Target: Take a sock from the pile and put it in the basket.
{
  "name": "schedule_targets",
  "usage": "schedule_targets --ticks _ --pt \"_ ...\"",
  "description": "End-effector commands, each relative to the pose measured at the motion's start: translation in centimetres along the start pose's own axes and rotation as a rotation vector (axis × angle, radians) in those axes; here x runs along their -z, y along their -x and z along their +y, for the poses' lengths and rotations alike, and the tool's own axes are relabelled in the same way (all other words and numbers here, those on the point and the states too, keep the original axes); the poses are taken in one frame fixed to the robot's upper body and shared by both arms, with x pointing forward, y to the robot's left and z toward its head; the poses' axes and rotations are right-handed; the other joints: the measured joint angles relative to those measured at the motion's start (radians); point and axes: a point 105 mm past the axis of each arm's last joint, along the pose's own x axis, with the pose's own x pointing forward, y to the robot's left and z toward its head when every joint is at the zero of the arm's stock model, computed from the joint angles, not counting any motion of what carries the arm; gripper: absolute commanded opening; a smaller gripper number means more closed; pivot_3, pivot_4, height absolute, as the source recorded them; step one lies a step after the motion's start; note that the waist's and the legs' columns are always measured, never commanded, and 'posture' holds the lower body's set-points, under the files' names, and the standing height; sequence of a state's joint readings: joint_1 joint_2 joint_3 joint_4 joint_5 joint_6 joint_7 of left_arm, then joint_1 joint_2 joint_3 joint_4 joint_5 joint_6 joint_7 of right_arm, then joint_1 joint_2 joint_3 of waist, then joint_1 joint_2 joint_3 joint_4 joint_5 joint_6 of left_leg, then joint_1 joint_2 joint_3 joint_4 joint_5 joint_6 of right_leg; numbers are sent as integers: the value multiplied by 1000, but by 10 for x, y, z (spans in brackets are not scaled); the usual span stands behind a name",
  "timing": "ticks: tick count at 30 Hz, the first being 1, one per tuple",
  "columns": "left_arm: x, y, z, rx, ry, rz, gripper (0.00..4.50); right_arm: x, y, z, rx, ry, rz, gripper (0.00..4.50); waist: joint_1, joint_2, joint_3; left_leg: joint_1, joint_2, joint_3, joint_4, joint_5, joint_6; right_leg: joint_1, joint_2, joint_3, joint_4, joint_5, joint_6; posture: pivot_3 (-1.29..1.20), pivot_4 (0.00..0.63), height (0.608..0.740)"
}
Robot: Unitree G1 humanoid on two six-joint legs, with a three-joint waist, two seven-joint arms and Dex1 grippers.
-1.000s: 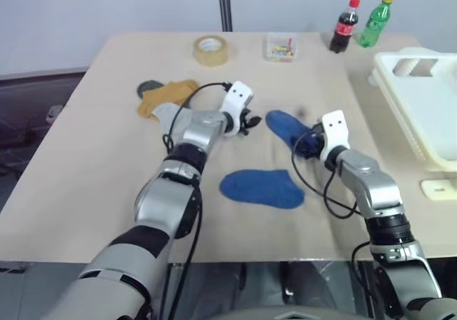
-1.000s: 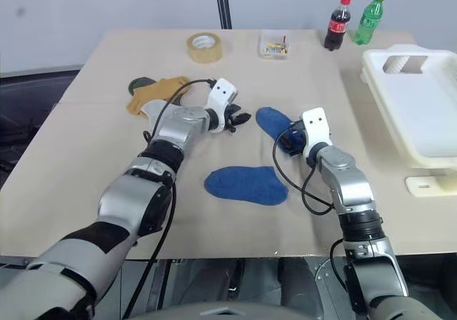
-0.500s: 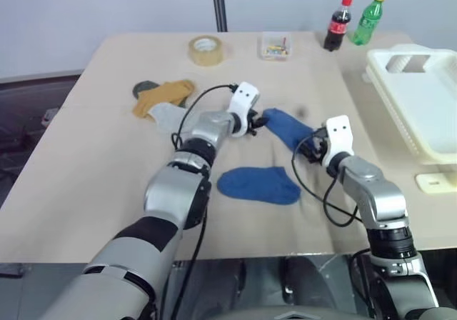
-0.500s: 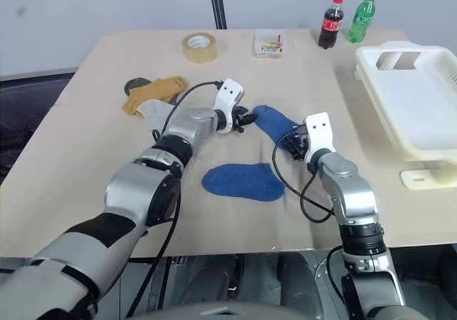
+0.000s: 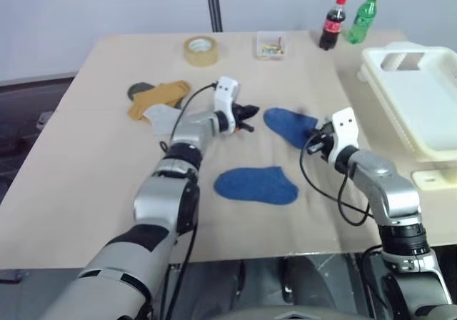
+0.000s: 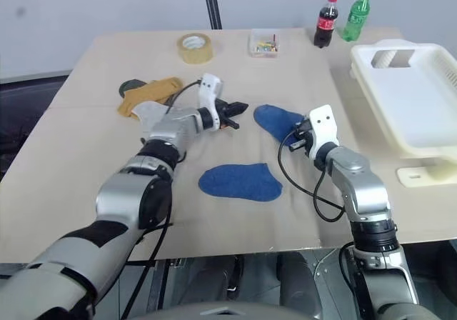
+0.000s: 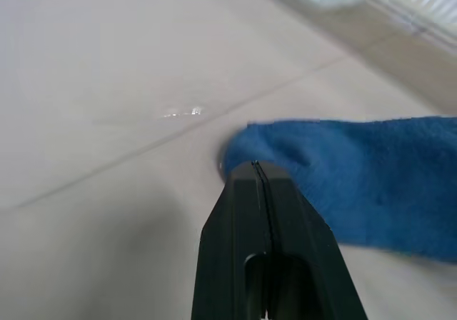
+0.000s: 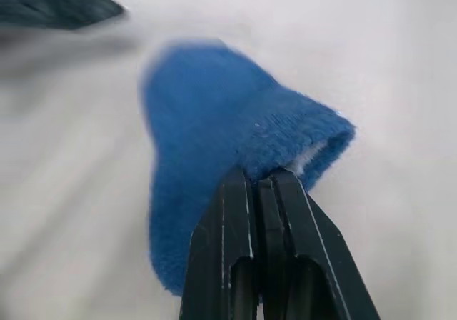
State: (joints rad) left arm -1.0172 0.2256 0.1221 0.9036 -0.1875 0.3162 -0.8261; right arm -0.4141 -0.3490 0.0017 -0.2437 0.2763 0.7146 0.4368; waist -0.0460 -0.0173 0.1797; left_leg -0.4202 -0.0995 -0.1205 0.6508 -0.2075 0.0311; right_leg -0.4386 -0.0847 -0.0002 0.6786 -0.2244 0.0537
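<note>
Socks in mustard yellow, light grey and dark green-black, heaped loosely as a small pile (image 5: pixel 156 103) toward the left of a tan tabletop (image 5: pixel 86 163), well apart from the large white plastic rectangular basket (image 5: pixel 418 102) with slotted sides at the table's right edge. Two blue socks out on the open surface between pile and basket: one flat blue sock (image 5: pixel 255 185) near the front, one further blue sock (image 5: pixel 289 126) lying between the two arms. Right gripper (image 8: pixel 258 184) with black fingers pressed together on the ribbed cuff of that further blue sock, the cuff bunched just above the fingertips in the right wrist view, the foot of the sock spreading away on the table. Left gripper (image 5: pixel 246 112) near the sock's opposite, toe end, black fingers closed flat against each other with nothing between them, tip just beside the blue fabric in the left wrist view; touching or not, impossible to tell. Along the far edge of the table, a roll of tan packing tape (image 5: pixel 201 49), a small clear plastic box of coloured bits (image 5: pixel 270 46), a dark cola bottle with a red cap (image 5: pixel 330 23) and a green plastic bottle with a yellow cap (image 5: pixel 362 17), the two bottles upright and side by side. Just in front of the basket, a small cream-coloured flat piece (image 5: pixel 435 179) at the table's right margin.
</note>
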Motion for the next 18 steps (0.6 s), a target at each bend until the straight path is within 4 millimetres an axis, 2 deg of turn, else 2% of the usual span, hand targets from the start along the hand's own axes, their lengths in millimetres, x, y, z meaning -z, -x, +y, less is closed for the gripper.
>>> schedule_targets --ticks 1,4,8,14,18 --pt "-7 15 -11 31 -22 -8 0 -12 10 8 -68 16 -30 108 1 0 0 0 0 0 0 0 0 0 0 0 0 0 0 0 150 740" --pt "-2 12 -13 -3 -64 29 899 5 16 7 -83 -2 30 0 16 0 0 1 0 -1 0 0 0 1 1 0 0 0 0 0 150 740" --pt "-2 0 -21 14 -112 64 2619 22 22 0 -54 1 86 0 36 0 0 4 0 -1 1 -2 3 5 0 -1 0 0 0 0 150 740" --pt "14 -25 -26 16 -193 144 2619 29 23 -7 -35 9 109 0 33 0 0 5 -1 -1 2 -2 3 7 0 -1 -1 0 1 0 150 740" --pt "32 -40 -27 -20 -267 229 2619 29 24 -6 -32 17 107 0 31 0 0 5 0 0 2 -2 4 6 0 -1 -1 0 1 0 150 740"
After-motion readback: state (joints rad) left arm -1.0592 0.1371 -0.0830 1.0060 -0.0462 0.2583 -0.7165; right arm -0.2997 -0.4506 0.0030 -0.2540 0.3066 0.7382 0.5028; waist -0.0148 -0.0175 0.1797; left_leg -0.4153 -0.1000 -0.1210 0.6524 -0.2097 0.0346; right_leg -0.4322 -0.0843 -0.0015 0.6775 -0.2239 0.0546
